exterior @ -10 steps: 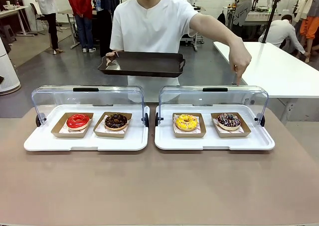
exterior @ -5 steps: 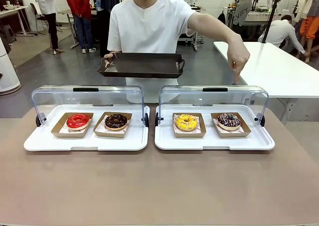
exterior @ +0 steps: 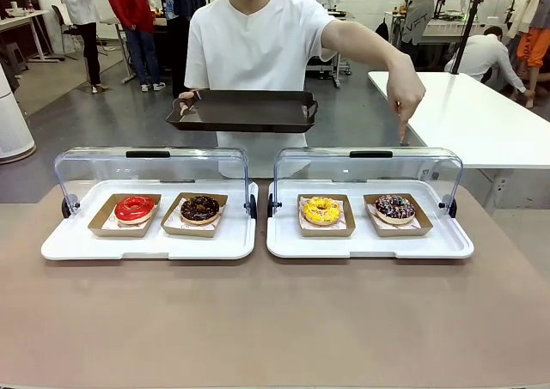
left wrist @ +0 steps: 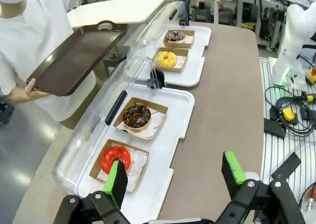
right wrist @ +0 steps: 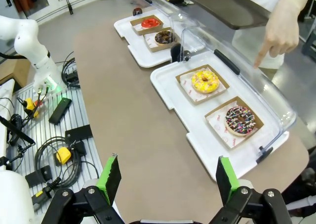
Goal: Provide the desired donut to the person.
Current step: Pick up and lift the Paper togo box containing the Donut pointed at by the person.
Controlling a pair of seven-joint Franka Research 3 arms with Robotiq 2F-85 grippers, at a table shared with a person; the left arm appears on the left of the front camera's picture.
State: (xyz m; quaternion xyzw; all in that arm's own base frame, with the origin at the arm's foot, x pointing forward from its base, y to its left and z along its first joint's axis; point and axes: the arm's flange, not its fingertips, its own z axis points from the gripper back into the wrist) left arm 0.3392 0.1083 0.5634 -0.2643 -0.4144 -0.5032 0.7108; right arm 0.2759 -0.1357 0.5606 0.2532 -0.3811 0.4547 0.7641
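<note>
**Both grippers spread and empty; person points over the right-hand case**

The left gripper (left wrist: 175,177) has its green-padded fingers (left wrist: 117,182) spread wide with nothing between them. It hangs over the near edge of the table (exterior: 275,320), just short of the left white tray (exterior: 86,247). The right gripper (right wrist: 168,177) is equally wide apart and empty, above bare tabletop on the robot's side of the right white tray (exterior: 369,247).

The left white tray carries a red glazed donut (exterior: 135,208) and a chocolate donut (exterior: 200,207), each in its own brown paper boat. The right white tray carries a yellow donut (exterior: 321,209) and a dark sprinkled donut (exterior: 394,207), boxed the same way. Each tray's clear lid (exterior: 150,167) stands swung up along the far edge.

Behind the cases stands the person (exterior: 258,45), who holds a dark brown tray (exterior: 245,112) level by one handle. The person's other hand (exterior: 404,88) is stretched out with one finger pointing down above the far side of the right case. In the front view that finger is roughly in line with the dark sprinkled donut.
</note>
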